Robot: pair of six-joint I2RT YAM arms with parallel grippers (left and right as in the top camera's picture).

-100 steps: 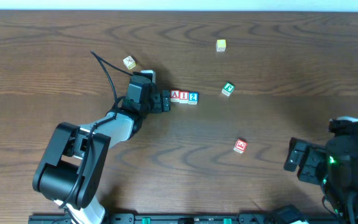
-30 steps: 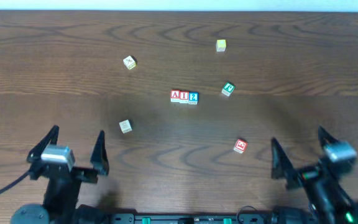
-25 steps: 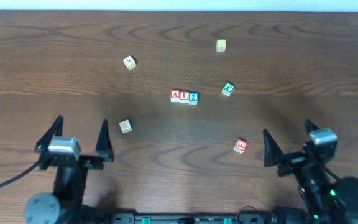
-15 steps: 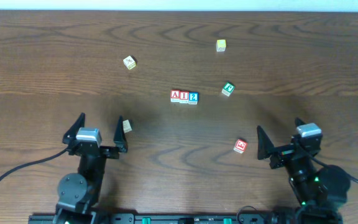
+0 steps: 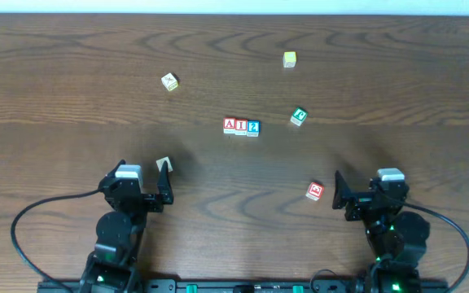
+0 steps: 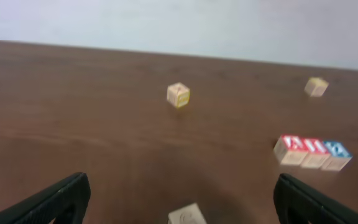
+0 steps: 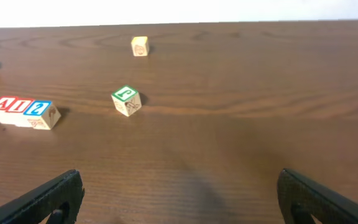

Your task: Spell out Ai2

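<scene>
The left arm has drawn back toward the near edge of the table (image 5: 72, 122) since the earlier view, when it reached out to the word (image 5: 241, 122); the blocks lie where they did. Nearest, the left gripper (image 5: 137, 189) and the right gripper (image 5: 370, 195) sit parked with fingers spread wide and nothing between them, probably so that neither shades nor bumps the word. Nearer than the word and to its left, a plain block (image 5: 164, 165) lies just ahead of the left gripper. Nearer and to the word's right, a red block (image 5: 315, 191) with another mark lies just beside the right gripper. At mid-table the A block (image 5: 230, 125), I block (image 5: 241, 127) and 2 block (image 5: 253, 127) stand touching in one straight row, so they read as Ai2; the task looks done. Just right of the word and slightly farther, a green block (image 5: 299, 115) sits turned askew and apart. Farther left is a pale block, and farthest right a yellow block. Spares kept apart leave the word unmistakable. Count: two grippers, three word blocks, five loose blocks, eight blocks in all.
</scene>
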